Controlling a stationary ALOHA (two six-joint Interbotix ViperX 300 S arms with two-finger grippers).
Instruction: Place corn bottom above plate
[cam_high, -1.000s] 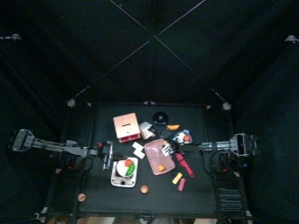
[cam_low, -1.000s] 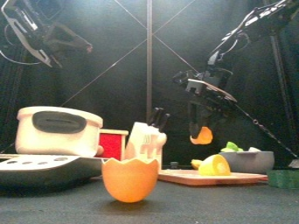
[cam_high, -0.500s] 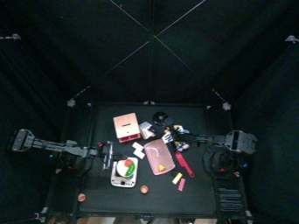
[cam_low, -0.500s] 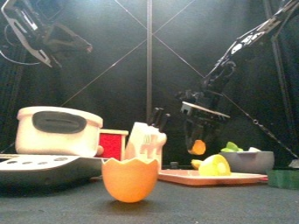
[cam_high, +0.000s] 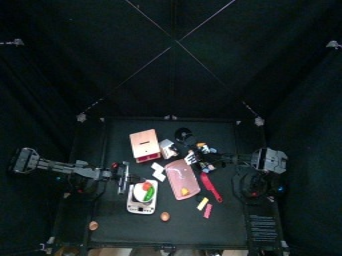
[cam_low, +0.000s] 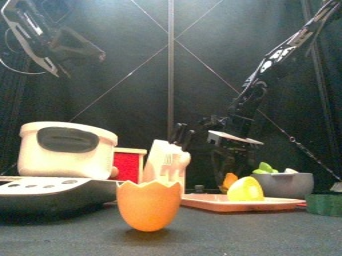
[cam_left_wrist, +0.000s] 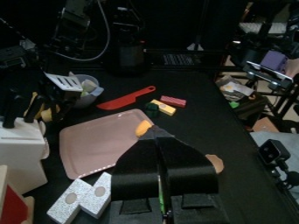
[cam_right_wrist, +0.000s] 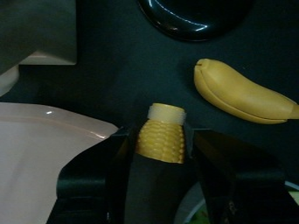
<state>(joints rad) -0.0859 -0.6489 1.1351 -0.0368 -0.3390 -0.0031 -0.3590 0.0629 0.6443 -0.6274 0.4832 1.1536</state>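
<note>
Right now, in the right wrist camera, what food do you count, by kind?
corn: 1, gripped in the right pincer
banana: 1, lying on the table beside it
Total: more than 2, with the green food in the bowl at the lower right edge

The corn's (cam_right_wrist: 163, 133) lower end is hidden between the right gripper's (cam_right_wrist: 163, 153) jaws. The banana (cam_right_wrist: 243, 89) runs off the picture's edge. From above, the corn is too small to make out.
</note>
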